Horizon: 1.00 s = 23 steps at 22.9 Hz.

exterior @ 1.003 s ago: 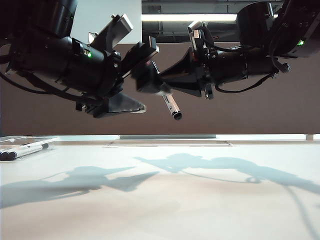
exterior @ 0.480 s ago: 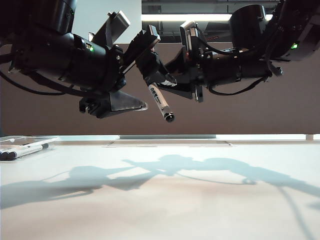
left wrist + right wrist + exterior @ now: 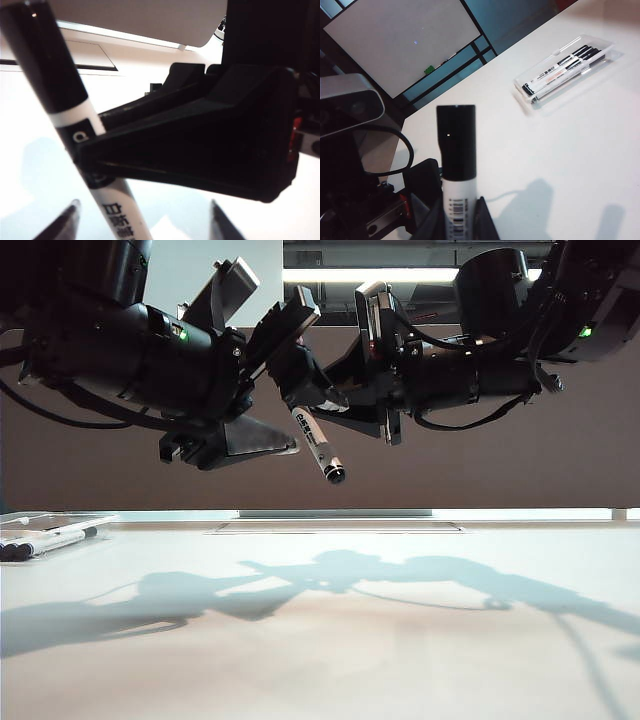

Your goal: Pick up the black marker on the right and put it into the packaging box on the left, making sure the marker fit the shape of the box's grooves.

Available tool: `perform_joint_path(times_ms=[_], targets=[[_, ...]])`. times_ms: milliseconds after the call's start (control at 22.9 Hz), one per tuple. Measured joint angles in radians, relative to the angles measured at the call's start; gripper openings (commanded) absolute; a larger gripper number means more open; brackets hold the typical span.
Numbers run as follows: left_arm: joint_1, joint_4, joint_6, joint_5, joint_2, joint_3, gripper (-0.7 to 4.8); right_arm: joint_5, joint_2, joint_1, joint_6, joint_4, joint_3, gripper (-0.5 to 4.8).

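Observation:
High above the table, my right gripper [image 3: 322, 405] is shut on the black marker [image 3: 314, 443], which hangs slanted with its black end lowest. In the right wrist view the marker [image 3: 456, 150] stands between the fingers of my right gripper [image 3: 458, 222], black cap outward. My left gripper [image 3: 284, 388] meets it from the left, open. In the left wrist view the marker [image 3: 75, 110] passes between the spread tips of my left gripper [image 3: 144, 222], with a gap on each side. The clear packaging box [image 3: 62, 521] lies at the table's far left and shows as a box [image 3: 600, 47] holding several markers.
The right gripper's black body [image 3: 210, 145] fills much of the left wrist view. The left arm's grey wrist camera [image 3: 347, 105] sits close beside the marker. A whiteboard [image 3: 400, 40] stands beyond the table's far edge. Both arms cast shadows on the white tabletop [image 3: 330, 640].
The right gripper has carried the marker leftward, into the left gripper's open jaws. The left gripper has barely shifted.

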Motion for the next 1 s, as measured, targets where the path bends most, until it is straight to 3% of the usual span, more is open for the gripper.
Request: perform_joint_path(times_ms=[174,218,305,1003], targets=[[0.000,0.000,0.000,0.000,0.000,0.000,3.23,-0.016,0.000,0.000,0.000,0.000,0.000,-0.04],[0.000,0.000,0.000,0.000,0.000,0.000,2.24,-0.021,0.000,0.000,0.000,0.000,0.000,-0.04],[0.000,0.000,0.000,0.000,0.000,0.000,1.14,-0.029,0.000,0.000,0.000,0.000,0.000,-0.04],[0.000,0.013,-0.007,-0.002,0.002,0.000,1.15,-0.071,-0.001,-0.001,0.000,0.000,0.000,-0.04]])
